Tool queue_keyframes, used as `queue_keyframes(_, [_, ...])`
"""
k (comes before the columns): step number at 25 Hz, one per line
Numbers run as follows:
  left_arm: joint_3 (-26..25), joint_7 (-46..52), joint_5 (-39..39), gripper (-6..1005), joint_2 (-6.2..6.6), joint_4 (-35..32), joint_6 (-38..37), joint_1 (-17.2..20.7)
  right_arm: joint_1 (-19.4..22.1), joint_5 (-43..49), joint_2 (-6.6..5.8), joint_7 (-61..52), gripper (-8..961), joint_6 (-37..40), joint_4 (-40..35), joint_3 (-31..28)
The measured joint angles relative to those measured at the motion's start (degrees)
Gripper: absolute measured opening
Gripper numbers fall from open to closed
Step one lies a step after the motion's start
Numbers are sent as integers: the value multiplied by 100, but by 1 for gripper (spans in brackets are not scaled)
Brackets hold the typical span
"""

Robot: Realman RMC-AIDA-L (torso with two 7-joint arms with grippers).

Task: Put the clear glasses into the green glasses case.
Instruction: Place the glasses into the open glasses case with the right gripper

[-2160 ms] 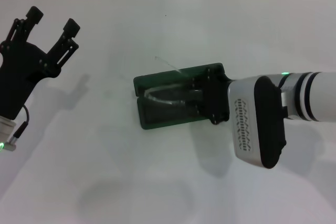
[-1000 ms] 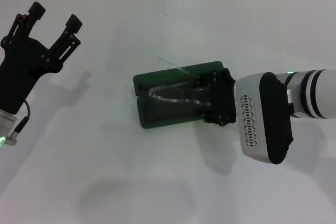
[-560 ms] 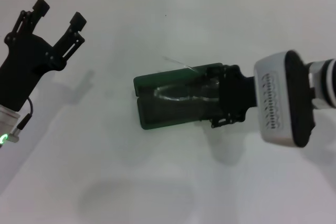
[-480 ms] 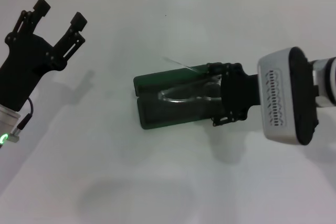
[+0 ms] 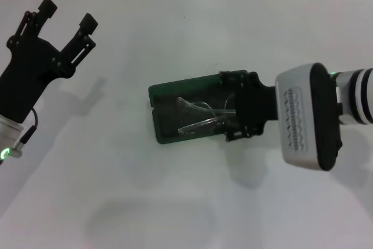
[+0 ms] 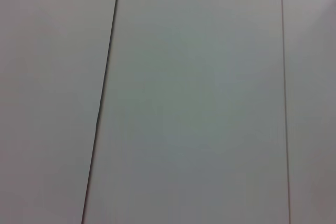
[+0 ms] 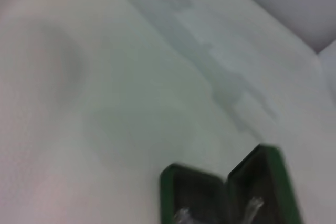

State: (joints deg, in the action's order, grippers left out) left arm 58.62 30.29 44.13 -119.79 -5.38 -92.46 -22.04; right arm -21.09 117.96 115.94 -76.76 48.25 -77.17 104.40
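The clear glasses [image 5: 201,119] were seen lying inside the green glasses case [image 5: 169,132], which lay opened flat near the middle of the white bench [image 5: 175,202]. One transparent arm slanted across the dark lining, while the end of the glasses nearer the right hand [image 5: 233,109] was hidden behind that hand's black fingers. The right hand was placed over the case's end on the robot's right, reached in from that side; whether it was closed on the glasses or spread apart could not be told from the head view. In the right wrist view, the case [image 7: 231,192] was shown open, with both dark-lined halves and pale traces of the glasses [image 7: 254,205] within. The left hand [image 5: 61,18] was held well apart from the case, raised at the far left of the bench, with its two black fingers [image 5: 87,24] spread wide and nothing between them. Only pale tiled panels [image 6: 199,98] were shown in the left wrist view.
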Motion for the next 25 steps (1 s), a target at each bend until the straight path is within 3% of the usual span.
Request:
queue_keyframes(5, [-6, -19, 0, 861, 0, 11, 9, 11, 31, -1011, -32, 292, 843, 386, 11, -605])
queue_keyframes(8, [-9, -19, 0, 861, 0, 10, 11, 8, 26, -1630, -29, 353, 843, 995, 203, -1396])
queue_keyframes(9, [-9, -19, 0, 861, 0, 10, 11, 8, 26, -1630, -29, 353, 843, 995, 203, -1396])
queue_keyframes(10, [-10, -12, -1, 861, 0, 2, 14, 9, 27, -1843, -25, 334, 843, 1185, 432, -1871])
queue_keyframes(13, [-9, 0, -2, 861, 1, -10, 18, -1, 59, -1989, -22, 272, 843, 1135, 830, -2428])
queue_keyframes(20, [-3, 2, 21, 861, 7, -14, 19, -50, -128, -1146, -67, -440, 843, 1015, 1587, -3286])
queue_keyframes(25, [0, 3, 68, 861, 5, -10, 19, -79, -423, -65, -29, -1111, 843, 1017, 1648, -3255])
